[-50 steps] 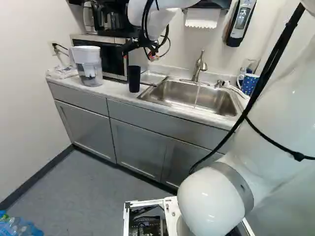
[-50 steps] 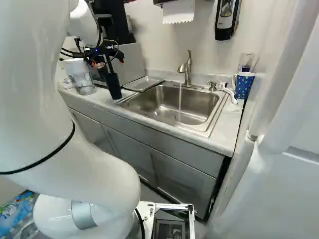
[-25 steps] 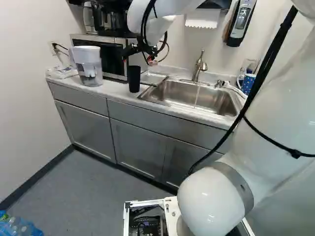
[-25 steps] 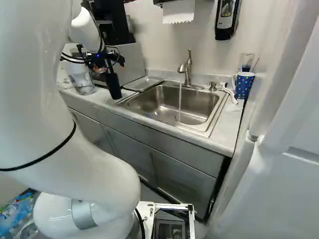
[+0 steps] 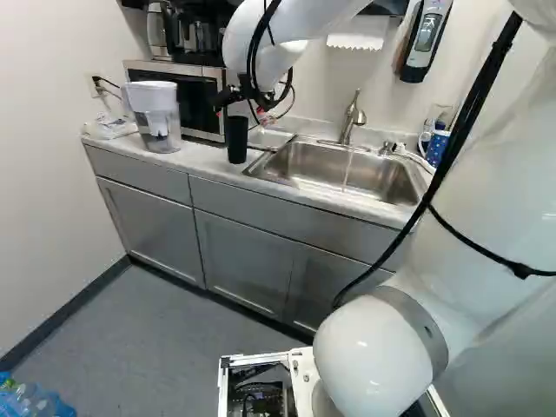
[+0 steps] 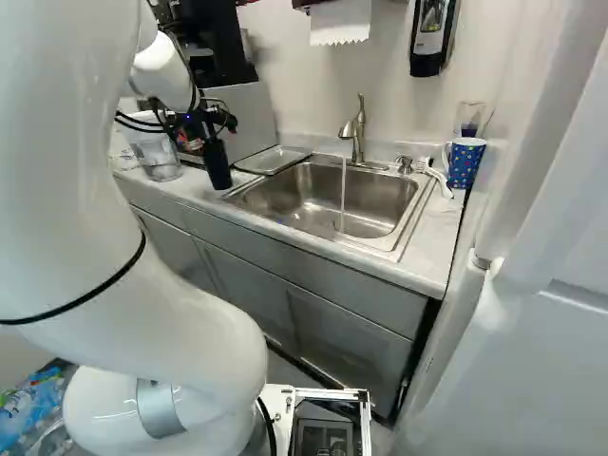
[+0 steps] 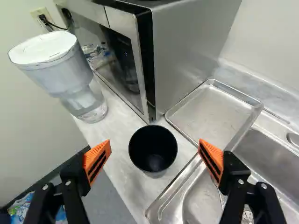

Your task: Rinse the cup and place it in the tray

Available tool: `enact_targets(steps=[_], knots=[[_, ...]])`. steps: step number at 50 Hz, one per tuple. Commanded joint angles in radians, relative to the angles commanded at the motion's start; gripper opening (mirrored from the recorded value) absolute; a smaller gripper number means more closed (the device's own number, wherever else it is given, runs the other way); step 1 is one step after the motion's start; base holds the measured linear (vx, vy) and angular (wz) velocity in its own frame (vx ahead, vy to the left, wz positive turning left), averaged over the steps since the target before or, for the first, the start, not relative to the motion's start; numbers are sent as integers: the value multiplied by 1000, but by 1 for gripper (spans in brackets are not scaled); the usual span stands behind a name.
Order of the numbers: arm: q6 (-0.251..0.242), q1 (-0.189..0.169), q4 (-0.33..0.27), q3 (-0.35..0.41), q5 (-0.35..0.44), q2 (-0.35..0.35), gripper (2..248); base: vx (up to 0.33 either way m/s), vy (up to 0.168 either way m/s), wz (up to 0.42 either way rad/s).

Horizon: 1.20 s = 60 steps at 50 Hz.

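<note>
Black cup (image 7: 153, 151) stands upright on the pale surface (image 7: 122, 186), beside the sink (image 6: 328, 204) and near the metal tray (image 7: 212, 112), outside it. The hand (image 5: 241, 108) is open above the cup, its orange pads (image 7: 97, 161) spread wide, with the cup ahead between them and touching neither. Water (image 6: 343, 190) runs from the faucet (image 6: 357, 133) into the sink. The microwave (image 7: 187, 51) is beside the tray.

arm (image 6: 62, 161): glossy white, rounded | cables (image 5: 474, 106): black | joint band (image 6: 157, 408): grey | tool (image 6: 209, 126): black, orange pads (image 7: 96, 154)
</note>
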Motion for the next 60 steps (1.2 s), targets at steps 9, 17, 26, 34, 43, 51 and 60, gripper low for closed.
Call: enact_targets(steps=[9,17,26,34,43,51,60], knots=[[0,2,0,15,32,-5,247,0,0,0],[0,2,0,25,60,-13,247,0,0,0],[0,3,0,35,91,-22,247,0,0,0],[0,4,0,44,119,-32,247,0,0,0],[0,4,0,54,151,-42,247,0,0,0],[0,6,0,66,179,-47,247,0,0,0],[0,8,0,81,210,-53,247,0,0,0]])
